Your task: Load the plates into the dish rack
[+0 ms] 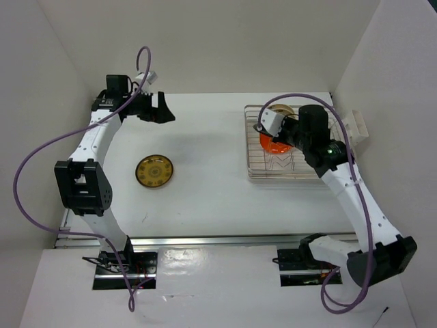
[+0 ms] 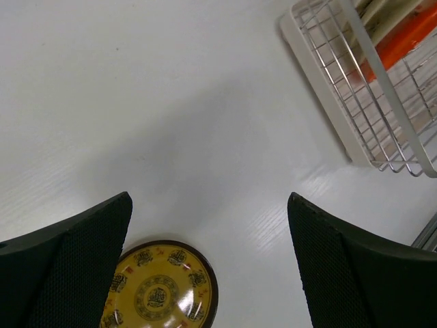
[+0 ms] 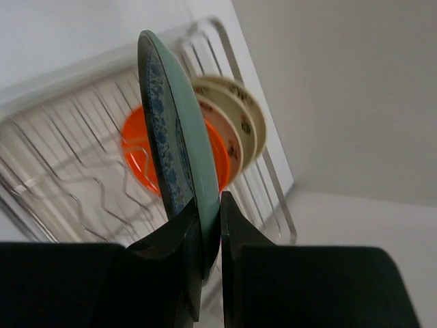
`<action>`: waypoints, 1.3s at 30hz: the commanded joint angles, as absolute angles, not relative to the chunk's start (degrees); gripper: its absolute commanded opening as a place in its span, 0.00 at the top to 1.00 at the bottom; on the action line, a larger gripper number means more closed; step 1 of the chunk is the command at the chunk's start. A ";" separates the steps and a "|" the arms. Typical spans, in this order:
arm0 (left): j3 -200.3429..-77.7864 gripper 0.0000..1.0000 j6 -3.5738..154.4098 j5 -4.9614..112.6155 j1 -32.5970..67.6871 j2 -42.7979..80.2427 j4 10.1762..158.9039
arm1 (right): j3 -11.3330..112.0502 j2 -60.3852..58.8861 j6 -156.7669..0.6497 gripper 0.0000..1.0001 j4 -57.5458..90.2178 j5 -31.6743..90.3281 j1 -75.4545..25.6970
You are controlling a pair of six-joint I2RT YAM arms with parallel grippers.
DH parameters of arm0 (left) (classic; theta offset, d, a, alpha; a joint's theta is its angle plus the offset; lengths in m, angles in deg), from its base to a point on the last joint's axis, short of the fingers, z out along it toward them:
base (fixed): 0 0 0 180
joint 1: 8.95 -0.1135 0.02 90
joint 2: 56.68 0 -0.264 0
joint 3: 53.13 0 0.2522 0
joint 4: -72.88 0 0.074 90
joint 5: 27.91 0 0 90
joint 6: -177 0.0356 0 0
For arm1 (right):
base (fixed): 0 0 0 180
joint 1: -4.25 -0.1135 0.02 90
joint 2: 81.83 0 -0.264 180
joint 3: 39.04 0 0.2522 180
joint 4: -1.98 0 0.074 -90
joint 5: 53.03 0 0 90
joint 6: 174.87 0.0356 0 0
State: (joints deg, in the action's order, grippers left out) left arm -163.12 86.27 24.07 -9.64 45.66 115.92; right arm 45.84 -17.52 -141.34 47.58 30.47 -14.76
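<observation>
Plates are mostly in the silver wire dish rack (image 1: 273, 172) on the right side of the white table (image 1: 218, 205). A bright orange round plate (image 3: 140, 157) stands on its edge between the zigzag wires. Beyond it, toward one end of the rack, stand cream round plates (image 3: 235, 119) with small marks on them. I can count three of them from the right arm's camera. Above the rack, the right gripper (image 3: 212, 229) is pinched tight on the rim of a blue-grey patterned round plate (image 3: 167, 130). That plate is held upright, on its edge, close by the orange one, and I cannot tell if it touches the wires. One plate is outside the rack. It is a yellow-brown patterned round plate (image 1: 155, 171), and it lies flat on the table, well away to the left of the rack. The left gripper (image 2: 208, 266) hangs in the air over the back left part of the table. Its two black fingers (image 2: 75, 273) are spread wide apart with nothing between them. From its camera, the yellow-brown plate shows on the table below, by the left finger. A small white slotted holder (image 1: 358, 126) stands just beside the rack's right side, near the wall.
</observation>
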 commanded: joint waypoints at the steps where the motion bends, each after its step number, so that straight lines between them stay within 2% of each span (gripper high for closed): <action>1: -161.39 0.00 84.45 27.72 -9.66 43.96 113.54 | 43.29 -15.91 -151.82 1.00 47.84 39.06 -11.84; 5: -160.15 0.00 83.23 28.25 -10.80 43.95 112.92 | 36.87 -18.02 -162.11 1.00 36.52 41.71 -11.84; 16: -158.04 0.00 82.60 27.11 -13.09 44.48 111.69 | 39.06 -11.25 -164.41 1.00 31.48 39.79 -11.31; 24: -156.98 0.00 82.60 27.64 -13.61 43.95 111.69 | 39.06 -10.02 -164.94 1.00 34.02 38.37 -10.78; 39: -155.40 0.00 82.08 26.40 -13.61 43.95 110.64 | 36.52 -15.56 -160.82 1.00 37.89 37.67 -10.78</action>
State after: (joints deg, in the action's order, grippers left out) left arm -155.47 83.29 27.70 -13.34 45.62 112.18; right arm 36.83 -14.02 -162.65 38.00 38.49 -11.24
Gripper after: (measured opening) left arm 1.000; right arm 0.168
